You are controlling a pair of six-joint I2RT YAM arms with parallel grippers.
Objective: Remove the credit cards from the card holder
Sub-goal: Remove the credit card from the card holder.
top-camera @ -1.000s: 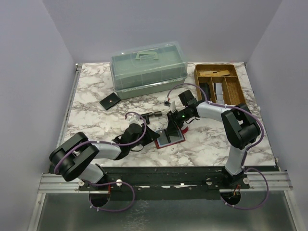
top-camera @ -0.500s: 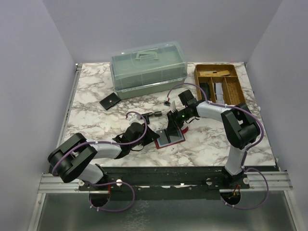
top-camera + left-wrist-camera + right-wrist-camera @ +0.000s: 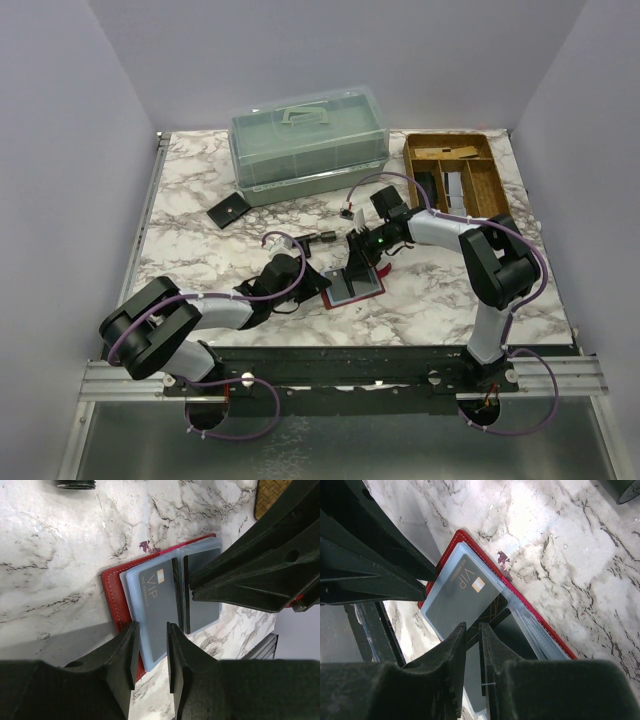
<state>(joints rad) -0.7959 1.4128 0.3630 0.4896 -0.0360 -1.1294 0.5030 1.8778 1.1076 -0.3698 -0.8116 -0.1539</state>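
The card holder (image 3: pixel 357 286) lies open on the marble, red with clear blue sleeves (image 3: pixel 111 595) (image 3: pixel 470 544). A grey VIP credit card (image 3: pixel 157 605) (image 3: pixel 460 597) sits in one sleeve and a second grey card (image 3: pixel 202 607) in the other. My left gripper (image 3: pixel 152 627) (image 3: pixel 325 284) is open by a narrow gap, over the near corner of the VIP card's sleeve, and holds nothing. My right gripper (image 3: pixel 472 626) (image 3: pixel 191 589) (image 3: pixel 358 262) is shut, with its tips down on the holder's centre fold between the two cards.
A clear green lidded box (image 3: pixel 308 145) stands at the back. A wooden divided tray (image 3: pixel 455 172) is at the back right. A black wallet (image 3: pixel 229 211) lies at the left. A small black cylinder (image 3: pixel 325 238) lies just behind the holder.
My left gripper has stayed in place. The right arm and the holder have not visibly moved.
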